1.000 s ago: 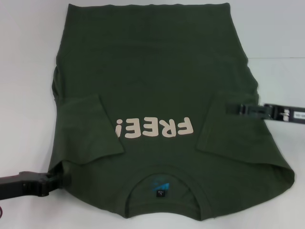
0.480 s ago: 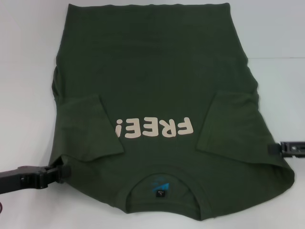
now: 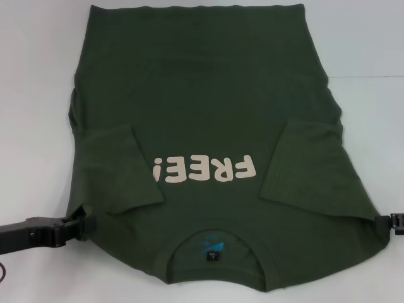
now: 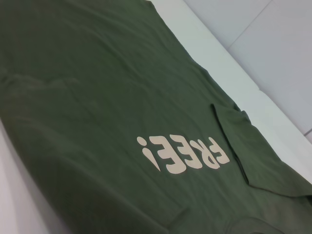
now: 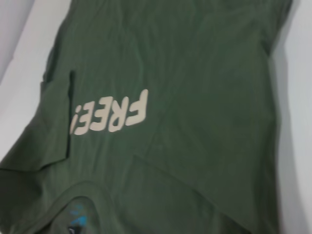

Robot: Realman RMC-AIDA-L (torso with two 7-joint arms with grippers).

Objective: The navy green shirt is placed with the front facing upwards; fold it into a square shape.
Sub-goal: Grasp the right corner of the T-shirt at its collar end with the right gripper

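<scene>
A pale white worktop (image 3: 38, 76) fills the head view, and the navy green shirt (image 3: 208, 107) lies flat across most of it, front up, hem at 12 o'clock and collar at 6 o'clock, so the cream lettering (image 3: 203, 169) reads upside down. Both sleeves are folded inward over the chest. The left end effector (image 3: 79, 226) is at the shirt's shoulder edge, at about 8 o'clock, touching the cloth; it is clenched on the fabric. The right end effector (image 3: 396, 223) shows only as a dark tip at the frame's edge, near 4 o'clock, just beside the other shoulder; its state cannot be told.

The left wrist view shows only the shirt, the lettering and one folded sleeve (image 4: 253, 151), with the worktop beyond.

The right wrist view shows the chest, the collar with its blue label (image 5: 77, 217), and no fingers.

The step in hand appears to be taking hold of both shoulders. The next move likely calls for a firm pinch with the right end effector too, then an even lift carrying the collar toward the hem.
</scene>
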